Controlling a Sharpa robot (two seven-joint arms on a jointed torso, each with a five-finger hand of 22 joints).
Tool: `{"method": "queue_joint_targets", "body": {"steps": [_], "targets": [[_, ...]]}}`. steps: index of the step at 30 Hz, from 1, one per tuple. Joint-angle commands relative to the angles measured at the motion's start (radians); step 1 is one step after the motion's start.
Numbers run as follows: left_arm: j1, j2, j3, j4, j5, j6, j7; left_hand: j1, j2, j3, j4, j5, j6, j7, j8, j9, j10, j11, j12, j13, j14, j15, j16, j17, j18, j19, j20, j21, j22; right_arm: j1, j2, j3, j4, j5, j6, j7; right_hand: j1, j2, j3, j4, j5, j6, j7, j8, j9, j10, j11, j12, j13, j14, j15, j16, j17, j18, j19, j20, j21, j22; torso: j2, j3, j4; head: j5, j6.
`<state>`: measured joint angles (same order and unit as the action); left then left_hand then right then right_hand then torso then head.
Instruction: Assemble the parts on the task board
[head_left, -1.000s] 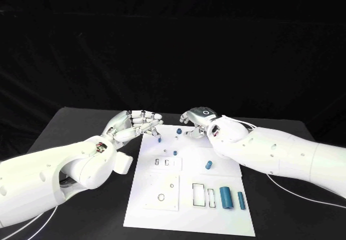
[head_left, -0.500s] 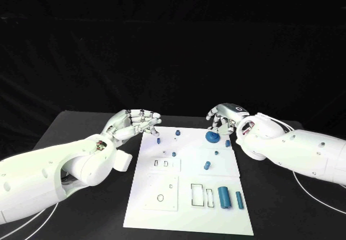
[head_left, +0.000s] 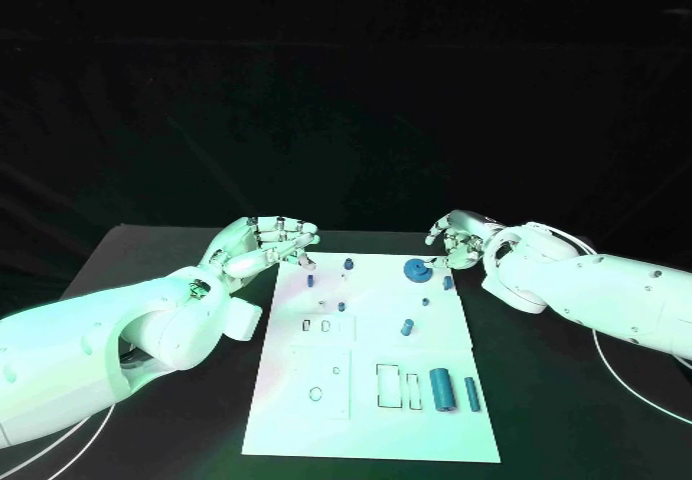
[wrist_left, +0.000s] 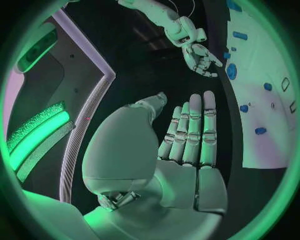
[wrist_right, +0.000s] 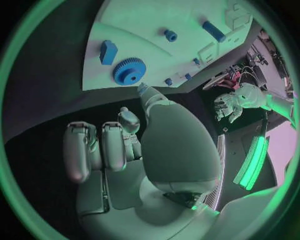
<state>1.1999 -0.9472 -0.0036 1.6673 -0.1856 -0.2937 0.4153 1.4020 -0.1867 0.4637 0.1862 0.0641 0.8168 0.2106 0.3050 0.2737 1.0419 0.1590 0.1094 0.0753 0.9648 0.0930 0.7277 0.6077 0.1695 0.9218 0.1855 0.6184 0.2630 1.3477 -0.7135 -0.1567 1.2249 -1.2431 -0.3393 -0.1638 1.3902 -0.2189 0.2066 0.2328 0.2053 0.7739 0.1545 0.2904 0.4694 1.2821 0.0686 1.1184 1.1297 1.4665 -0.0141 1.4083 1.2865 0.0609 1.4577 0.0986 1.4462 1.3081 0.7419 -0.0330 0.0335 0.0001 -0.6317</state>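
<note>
**Right hand empty beside the gear – pick next part**

Right hand (head_left: 462, 240) hovers off the far right corner of the task board (head_left: 289, 420), fingers curled loosely, holding nothing. Left hand (head_left: 267, 245) by the far left corner, fingers slightly bent and close together, also empty. Blue gear (head_left: 417, 268) sits flat on the board just beside the right hand – toothed rim, hard plastic by the look. Judgement: approach from above w/ fingertips, pinch the rim evenly. Two smooth blue cylinders (head_left: 443, 388) lie near right; small pegs (head_left: 408, 326) mid-board.
</note>
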Motion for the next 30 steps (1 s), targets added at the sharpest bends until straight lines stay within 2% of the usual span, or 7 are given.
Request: {"method": "queue_joint_targets", "body": {"steps": [1,3,7,15,20,25,30], "targets": [[0.001,0.004,0.0,0.0,0.007,0.021,0.007,-0.004,0.003,0.006,-0.002,-0.005,-0.008,0.008,-0.004,0.001,-0.007,0.0,-0.006,-0.001,-0.006,0.001,0.002,-0.001,0.008,-0.004,0.001,0.006,0.001,-0.003,0.012,0.0,-0.014,0.027,0.064,-0.007,0.017,0.001,-0.013,0.008,0.0,-0.011,0.003,0.008,0.0,0.012,0.001,0.026,0.026,0.055,0.008,0.016,0.026,-0.021,0.014,0.002,0.008,0.12,0.002,0.0001,0.0051,-0.001,-0.002],[0.001,0.004,0.0,-0.001,0.007,0.021,0.007,-0.004,0.003,0.006,-0.002,-0.005,-0.008,0.008,-0.004,0.001,-0.007,0.0,-0.006,-0.001,-0.006,0.001,0.002,-0.001,0.008,-0.004,0.001,0.006,0.001,-0.005,0.018,0.0,-0.021,0.027,0.066,-0.007,0.017,0.001,-0.015,0.009,0.001,-0.012,0.003,0.009,0.0,0.012,0.001,0.028,0.028,0.055,0.008,0.019,0.029,-0.022,0.015,0.002,0.009,0.121,0.001,-0.0009,0.0046,-0.001,-0.003],[0.001,0.004,0.0,-0.002,0.007,0.021,0.006,-0.004,0.003,0.006,-0.002,-0.005,-0.008,0.008,-0.004,0.001,-0.007,0.0,-0.006,-0.001,-0.006,0.001,0.002,-0.001,0.008,-0.004,0.001,0.006,0.001,-0.01,0.029,0.0,-0.03,0.026,0.067,-0.007,0.023,0.005,-0.025,0.022,0.001,-0.014,0.005,0.015,0.0,0.031,0.003,0.069,0.067,0.062,0.01,0.043,0.068,-0.026,0.025,0.004,0.021,0.137,0.004,0.0015,0.0053,0.0,0.001],[0.001,0.005,0.0,-0.002,0.007,0.022,0.006,-0.004,0.003,0.006,-0.002,-0.005,-0.008,0.008,-0.004,0.001,-0.007,0.0,-0.006,-0.001,-0.006,0.001,0.002,-0.001,0.008,-0.004,0.001,0.006,0.001,-0.019,0.045,-0.001,-0.049,0.012,0.077,-0.009,0.028,0.007,-0.032,0.031,0.001,-0.014,0.005,0.021,0.0,0.039,0.004,0.088,0.086,0.067,0.011,0.059,0.094,-0.028,0.031,0.005,0.029,0.147,0.003,0.0003,0.0045,0.003,-0.008],[0.001,0.005,0.0,-0.003,0.007,0.022,0.006,-0.004,0.003,0.006,-0.002,-0.005,-0.008,0.008,-0.004,0.001,-0.007,0.0,-0.006,-0.001,-0.006,0.001,0.002,-0.001,0.008,-0.004,0.001,0.006,0.001,-0.022,0.048,-0.001,-0.053,0.006,0.085,-0.011,0.029,0.009,-0.033,0.033,0.001,-0.013,0.005,0.023,0.0,0.039,0.004,0.09,0.088,0.067,0.011,0.061,0.097,-0.028,0.032,0.005,0.029,0.148,0.002,0.0009,0.0036,0.003,-0.01],[0.001,0.005,0.0,-0.003,0.007,0.022,0.006,-0.004,0.003,0.006,-0.002,-0.005,-0.008,0.008,-0.004,0.001,-0.007,0.0,-0.006,-0.001,-0.006,0.001,0.002,-0.001,0.008,-0.004,0.001,0.006,0.001,-0.023,0.053,-0.001,-0.056,0.004,0.09,-0.013,0.031,0.011,-0.033,0.036,0.001,-0.01,0.005,0.026,0.0,0.039,0.004,0.093,0.092,0.068,0.011,0.063,0.1,-0.029,0.033,0.005,0.031,0.15,0.002,0.0001,0.0029,0.004,-0.01],[0.001,0.006,0.0,-0.003,0.007,0.023,0.006,-0.004,0.003,0.006,-0.002,-0.005,-0.008,0.008,-0.004,0.001,-0.007,0.0,-0.006,-0.001,-0.006,0.001,0.002,-0.001,0.008,-0.004,0.001,0.006,0.001,-0.024,0.062,-0.002,-0.066,0.005,0.095,-0.014,0.036,0.02,-0.027,0.04,0.003,-0.005,0.004,0.03,0.0,0.041,0.003,0.098,0.097,0.067,0.011,0.065,0.103,-0.029,0.034,0.006,0.032,0.152,0.002,0.0002,0.005,0.002,-0.009]]}}
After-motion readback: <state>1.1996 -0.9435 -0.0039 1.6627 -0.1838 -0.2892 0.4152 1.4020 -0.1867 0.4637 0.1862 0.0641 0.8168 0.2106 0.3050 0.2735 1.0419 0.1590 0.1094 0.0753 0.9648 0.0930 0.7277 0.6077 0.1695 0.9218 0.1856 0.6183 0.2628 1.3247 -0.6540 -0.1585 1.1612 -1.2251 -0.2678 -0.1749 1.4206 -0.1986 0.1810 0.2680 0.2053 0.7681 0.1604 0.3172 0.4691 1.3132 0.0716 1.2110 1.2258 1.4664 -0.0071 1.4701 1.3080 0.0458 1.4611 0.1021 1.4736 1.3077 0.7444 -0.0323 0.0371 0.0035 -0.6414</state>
